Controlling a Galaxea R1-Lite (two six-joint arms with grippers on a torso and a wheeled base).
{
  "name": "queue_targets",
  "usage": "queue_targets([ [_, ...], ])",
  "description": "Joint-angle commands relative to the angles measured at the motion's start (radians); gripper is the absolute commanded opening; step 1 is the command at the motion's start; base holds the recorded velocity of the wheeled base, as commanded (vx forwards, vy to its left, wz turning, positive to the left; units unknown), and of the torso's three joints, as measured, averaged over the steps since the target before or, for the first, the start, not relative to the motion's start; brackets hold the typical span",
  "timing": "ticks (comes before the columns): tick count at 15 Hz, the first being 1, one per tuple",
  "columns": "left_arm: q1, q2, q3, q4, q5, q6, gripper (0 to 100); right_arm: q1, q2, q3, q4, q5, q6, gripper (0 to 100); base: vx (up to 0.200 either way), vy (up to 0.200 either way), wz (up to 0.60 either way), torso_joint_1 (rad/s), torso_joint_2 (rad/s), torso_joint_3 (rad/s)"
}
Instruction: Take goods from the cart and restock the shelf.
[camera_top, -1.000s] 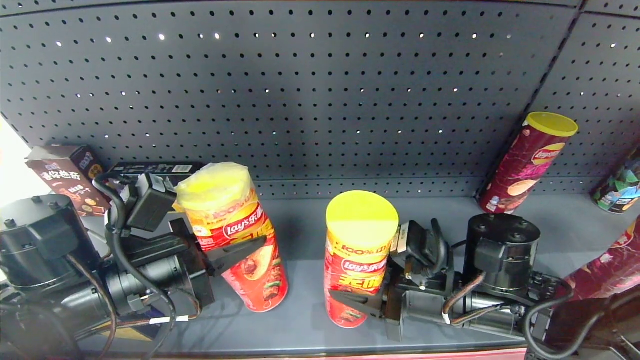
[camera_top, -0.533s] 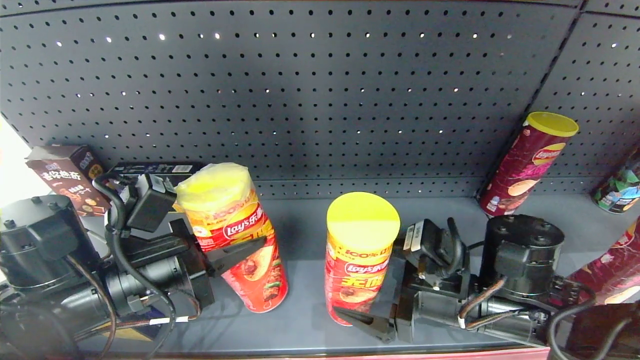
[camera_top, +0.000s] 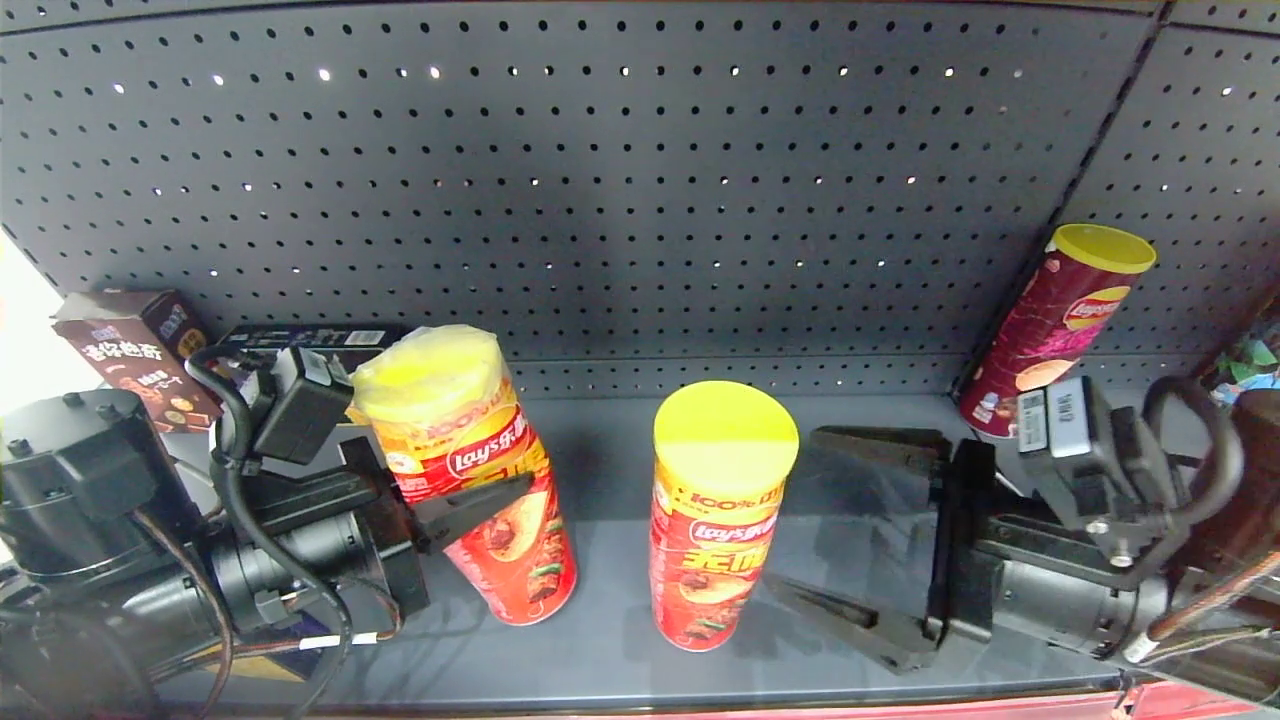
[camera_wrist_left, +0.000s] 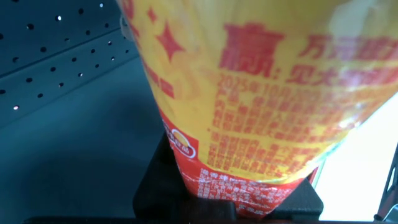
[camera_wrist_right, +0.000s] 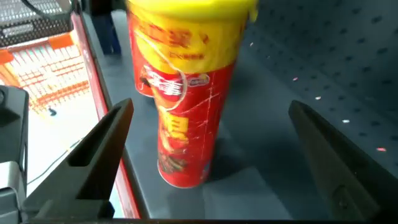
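Note:
A red chips can with a yellow lid (camera_top: 470, 470) is tilted over the left part of the grey shelf (camera_top: 600, 450), and my left gripper (camera_top: 470, 495) is shut on its middle. In the left wrist view the can (camera_wrist_left: 261, 112) stands between the dark fingers (camera_wrist_left: 155, 186). A second red chips can (camera_top: 720, 520) stands upright and free at the shelf's middle. My right gripper (camera_top: 800, 515) is open just to its right, clear of it. The right wrist view has that can (camera_wrist_right: 186, 106) beyond the spread fingers (camera_wrist_right: 93, 155).
A maroon chips can (camera_top: 1055, 325) stands by the pegboard at the back right. A brown snack box (camera_top: 130, 355) and a dark box (camera_top: 310, 338) stand at the back left. The shelf's red front edge (camera_wrist_right: 99, 106) runs beside the cart basket (camera_wrist_right: 37, 62).
My right gripper opened, let go of the middle can and drew back to the right; the can stays upright. The left arm and its can have not moved.

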Motion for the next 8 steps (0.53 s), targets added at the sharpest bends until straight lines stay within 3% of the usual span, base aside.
queue_targets([
  [1,-0.001,-0.001,0.003,0.000,0.000,0.000,0,-0.043,-0.157,-0.004,0.070,-0.001,-0.002,100,0.000,0.000,0.00,0.000,0.00,0.000],
  [6,-0.001,-0.002,0.001,0.000,0.000,0.001,0,-0.158,-0.448,-0.083,0.360,-0.001,-0.002,100,0.000,0.000,0.00,0.000,0.00,0.000],
  [7,-0.001,-0.002,0.001,0.000,0.000,0.001,0,-0.161,-0.453,-0.086,0.366,-0.001,-0.002,100,0.000,0.000,0.00,0.000,0.00,0.000],
  [8,-0.001,-0.004,0.001,0.001,0.000,0.001,0,-0.212,-0.589,-0.116,0.529,-0.024,-0.002,100,0.000,0.000,0.00,0.000,0.00,0.000],
])
